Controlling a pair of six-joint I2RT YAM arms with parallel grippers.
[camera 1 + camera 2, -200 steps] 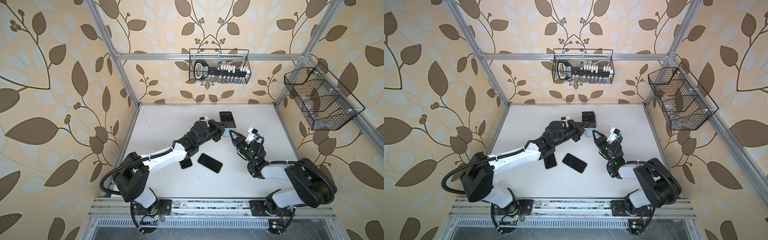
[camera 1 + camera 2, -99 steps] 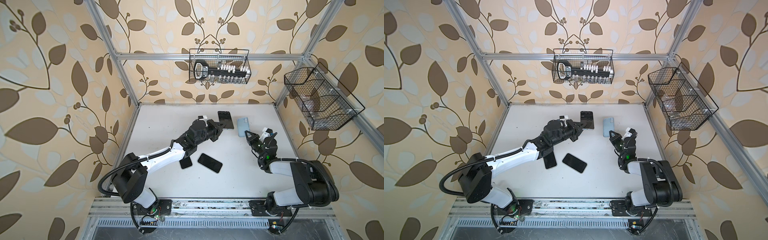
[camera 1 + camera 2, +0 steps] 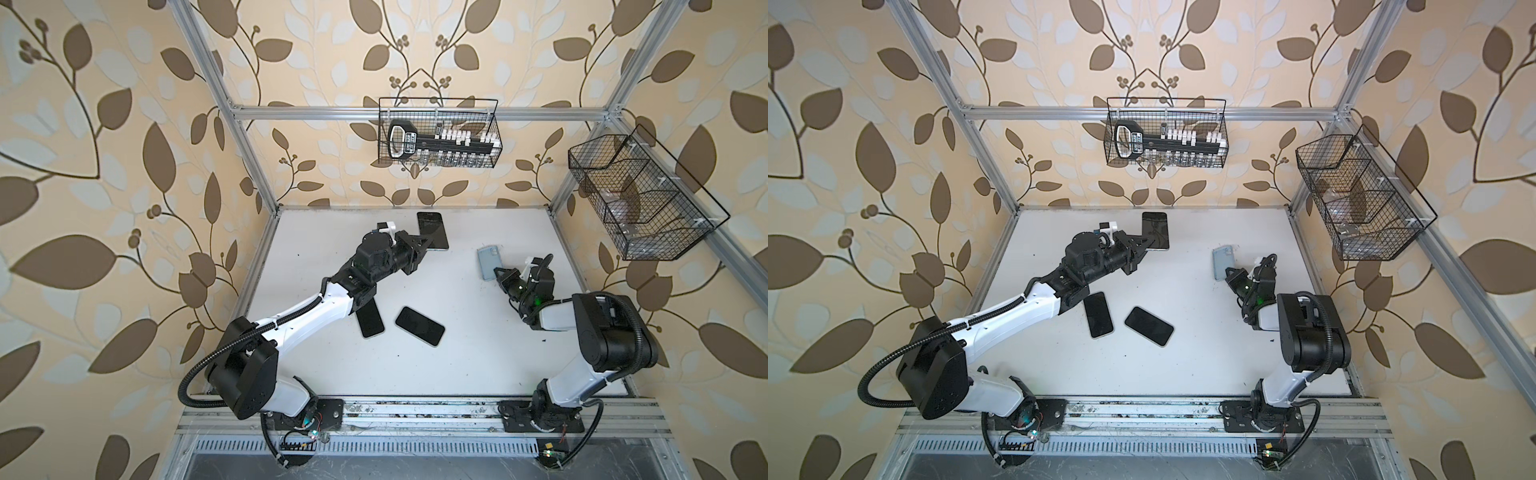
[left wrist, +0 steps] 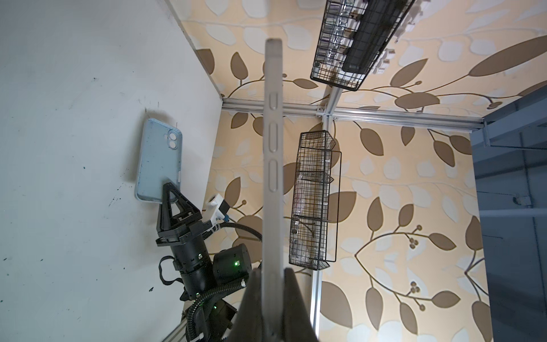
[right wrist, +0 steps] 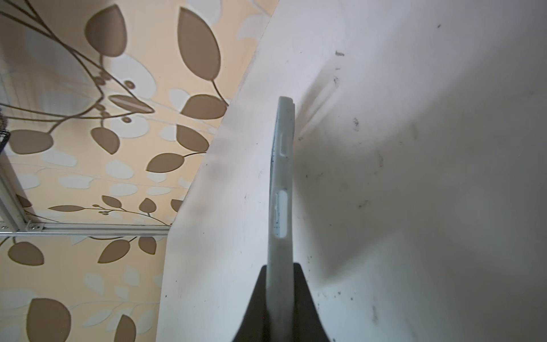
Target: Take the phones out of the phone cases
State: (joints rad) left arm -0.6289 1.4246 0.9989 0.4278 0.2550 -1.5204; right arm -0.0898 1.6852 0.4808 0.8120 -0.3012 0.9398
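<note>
In both top views the phone [image 3: 433, 229], near the back wall [image 3: 415, 183], is already out of the phone case [image 3: 487, 262], with bare table [image 3: 465, 232] open between them; the left wrist view shows the left gripper [image 4: 273, 274] clamped on the phone; the right wrist view shows the right gripper [image 5: 280, 268] pinching the case, so only laying them down seems left.

The left gripper [image 4: 272, 277] pinches the phone [image 4: 273, 148] by one end, edge on, pointing to twelve o'clock. At ten o'clock from it, the right gripper [image 4: 170, 191] pinches the blue case [image 4: 157, 157] over the white table [image 4: 74, 118].
</note>
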